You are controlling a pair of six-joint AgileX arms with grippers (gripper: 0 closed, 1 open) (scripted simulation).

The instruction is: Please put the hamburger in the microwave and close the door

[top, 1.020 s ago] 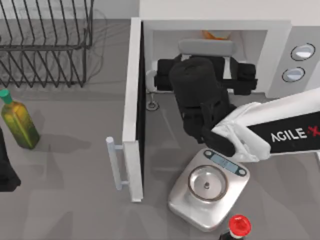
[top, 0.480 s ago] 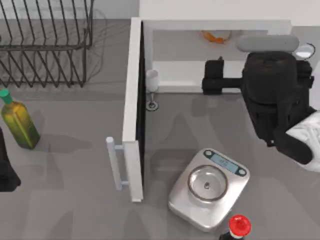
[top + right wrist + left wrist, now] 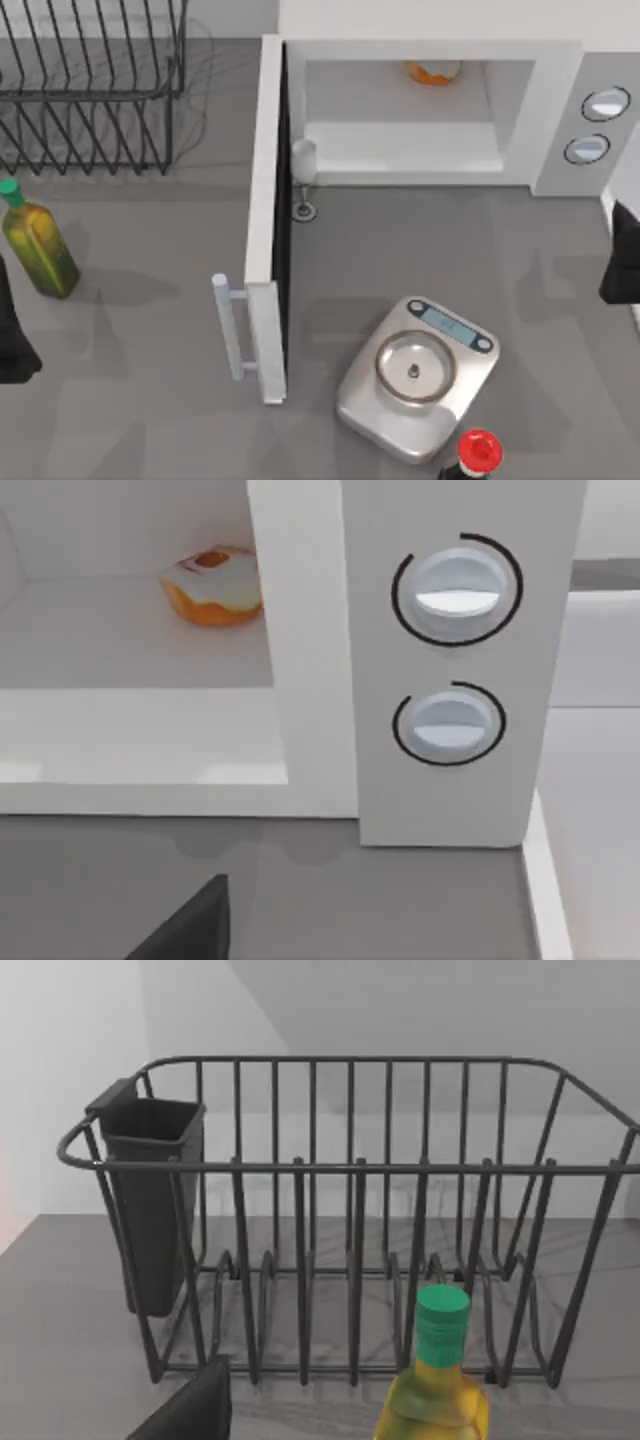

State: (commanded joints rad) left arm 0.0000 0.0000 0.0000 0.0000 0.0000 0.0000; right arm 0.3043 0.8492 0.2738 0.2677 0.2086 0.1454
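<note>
The left arm sits parked at the left edge of the surface, near a green-capped bottle. The door stands wide open. The hamburger lies deep inside the microwave. The right arm waits at the right edge. I cannot tell how either pincer is set.

A dark wire dish rack stood at my table's far left, a green-capped oil bottle near it. The silver kitchen scale sat beside a red-capped bottle.
</note>
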